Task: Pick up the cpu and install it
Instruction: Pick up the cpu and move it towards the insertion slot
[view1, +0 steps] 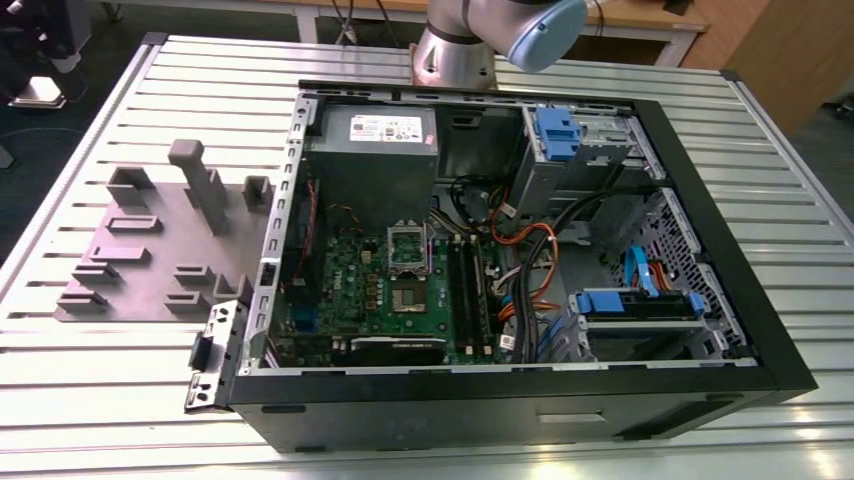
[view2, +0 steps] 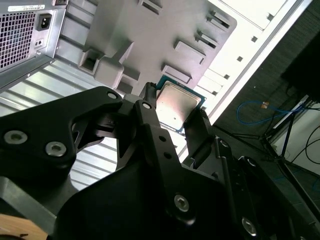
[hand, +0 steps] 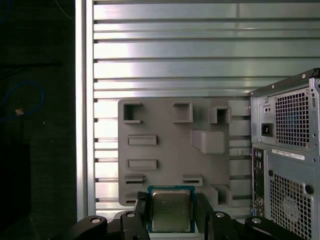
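Arm (view1: 497, 30) is cut off by the top edge in the exterior view; just the base + one joint show. Board socket (view1: 406, 246) is clear enough there to tell it's open and empty. In the first wrist view, the cpu (hand: 171, 210) side edges sit partly behind the fingers (hand: 141, 214), and the gripper (hand: 171, 204) body runs off frame. In the second wrist view, just the cpu's edges are hidden by the fingers (view2: 155, 135), and the grey fixture (view2: 150, 35) is partly blocked. PC case (hand: 290, 150) is cut by the frame edge.

The fixture (view1: 160, 240) lies on the bench (view1: 80, 400), just beside the open computer case (view1: 534, 250), on the exterior view's left. The cpu (hand: 171, 212) sits clamped between the hand's (hand: 171, 202) fingers.
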